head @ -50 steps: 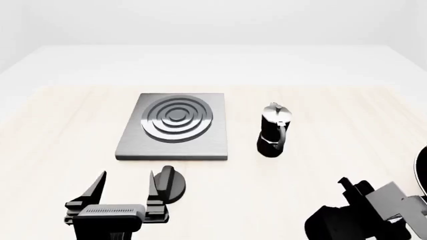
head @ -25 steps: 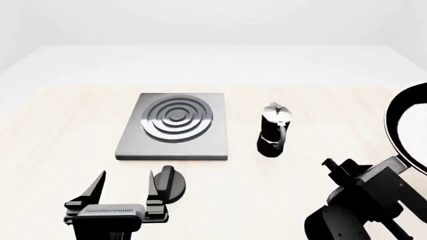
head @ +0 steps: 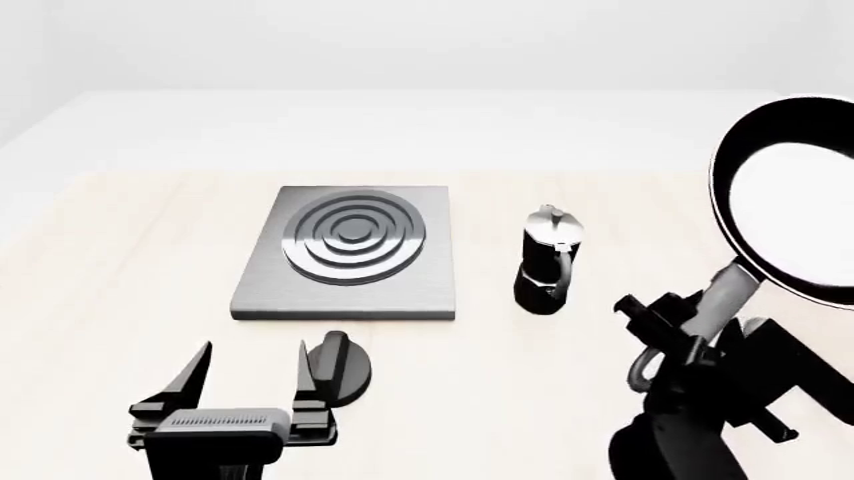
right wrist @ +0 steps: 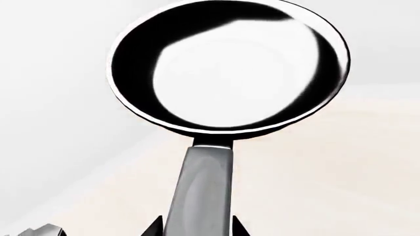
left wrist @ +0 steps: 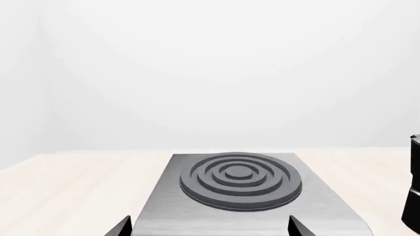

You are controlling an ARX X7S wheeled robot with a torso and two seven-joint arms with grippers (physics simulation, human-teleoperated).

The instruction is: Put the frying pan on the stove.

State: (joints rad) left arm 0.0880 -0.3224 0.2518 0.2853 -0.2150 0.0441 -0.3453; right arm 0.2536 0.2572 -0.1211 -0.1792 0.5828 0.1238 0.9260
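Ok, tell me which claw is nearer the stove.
Left. The left claw sits open just in front of the stove. The right claw is far off to the right, past the moka pot, holding the frying pan.

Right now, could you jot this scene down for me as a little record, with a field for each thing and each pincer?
frying pan: lifted off the table, tilted, held by its handle at the right
stove: flat on the table, nothing on it
moka pot: upright, right of the stove, apart from it
knob: on the table in front of the stove
right pincer: shut on the pan's handle
left pincer: open, empty, in front of the stove
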